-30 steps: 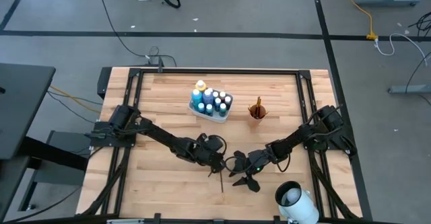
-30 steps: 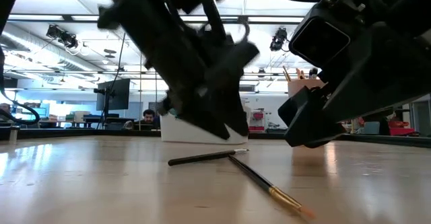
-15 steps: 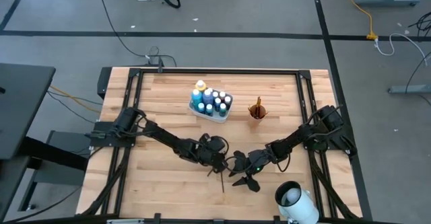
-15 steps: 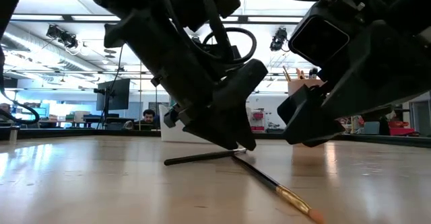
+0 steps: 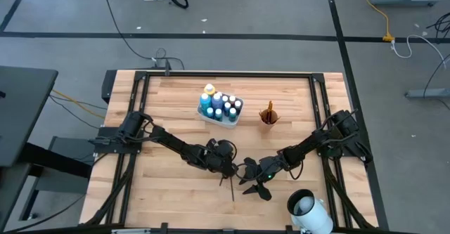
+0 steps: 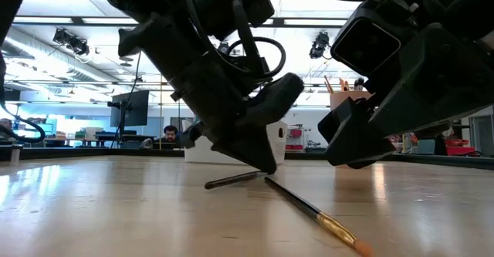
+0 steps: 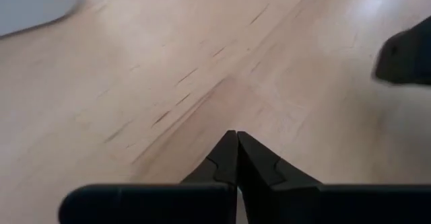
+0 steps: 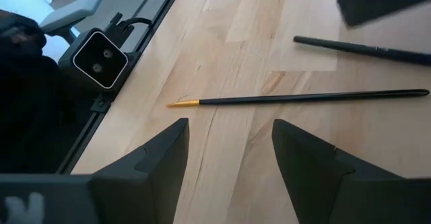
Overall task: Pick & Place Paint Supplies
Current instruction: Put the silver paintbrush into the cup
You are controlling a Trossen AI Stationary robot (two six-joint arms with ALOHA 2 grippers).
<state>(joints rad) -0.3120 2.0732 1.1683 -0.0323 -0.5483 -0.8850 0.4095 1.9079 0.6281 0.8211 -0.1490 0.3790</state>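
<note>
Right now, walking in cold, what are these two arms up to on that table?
They are tidying paint supplies. The left claw is down at the wooden table, shut at one end of a dark brush; whether it has actually caught the brush cannot be seen. The right claw hovers open over a second brush lying flat nearby. The paint bottles stand in a white tray, and other brushes stand in a small cup.

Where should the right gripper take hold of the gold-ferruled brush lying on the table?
Mid-handle, from above, straddling it: the gold-ferruled brush lies flat, thin and straight, crosswise just ahead of the open right gripper.
</note>
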